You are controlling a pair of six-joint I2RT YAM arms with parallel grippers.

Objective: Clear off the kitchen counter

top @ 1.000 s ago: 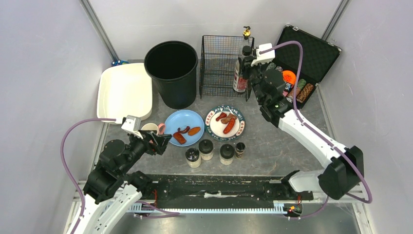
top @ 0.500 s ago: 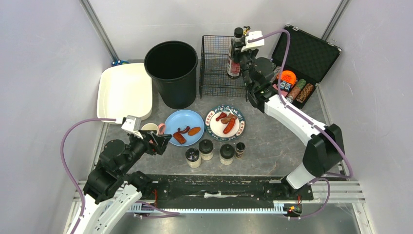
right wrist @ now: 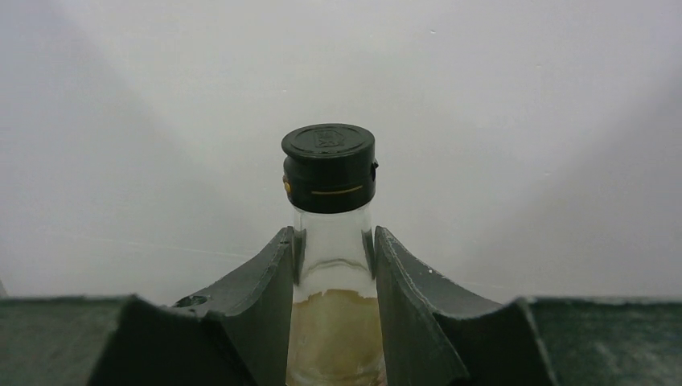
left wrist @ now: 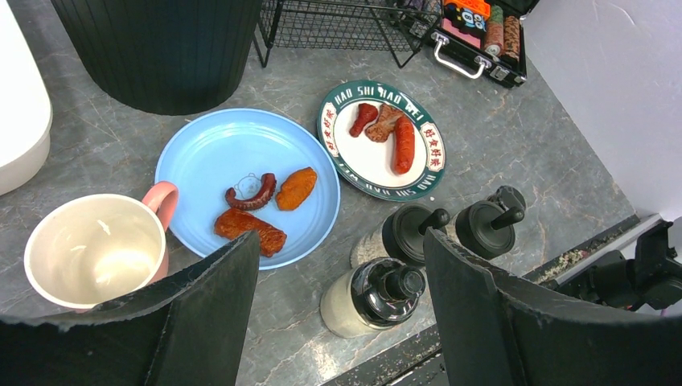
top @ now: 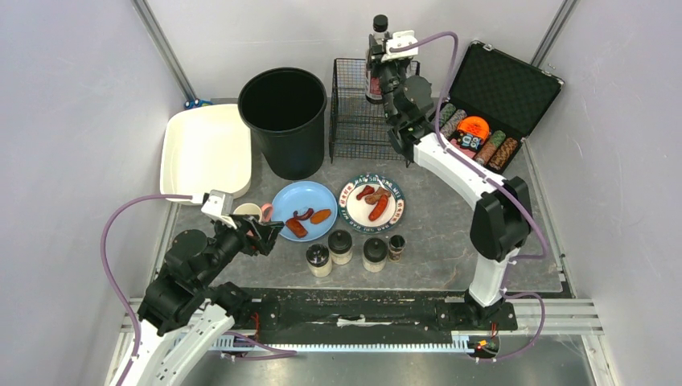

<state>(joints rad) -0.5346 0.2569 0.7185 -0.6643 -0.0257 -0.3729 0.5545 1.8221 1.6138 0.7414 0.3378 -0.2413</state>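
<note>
The grey mottled kitchen counter (top: pixel 450 233) carries a blue plate (top: pixel 283 203) with fried pieces, a patterned plate (top: pixel 352 211) with sausages, a pink-handled mug (top: pixel 249 211) and several black-capped shakers (top: pixel 341 245). My right gripper (top: pixel 381 63) is shut on the neck of a glass bottle (top: pixel 374 68) with a black cap, held upright in the air over the far edge of the wire basket (top: pixel 354 121). The right wrist view shows its fingers (right wrist: pixel 265 289) clamped on that bottle (right wrist: pixel 328 165) below the cap. My left gripper (top: pixel 269 233) hovers open and empty, with the mug (left wrist: pixel 92 249) to its left and a shaker (left wrist: pixel 378 293) between its fingers below.
A black bucket (top: pixel 283 121) stands left of the basket. A white tray (top: pixel 205 149) sits at the back left. An open black case (top: pixel 503 88) holding poker chips lies at the back right. A black rail (top: pixel 362 310) runs along the near edge.
My right arm has lifted the bottle from beside the basket's right side and carried it up, back and to the left. The left arm has not moved.
</note>
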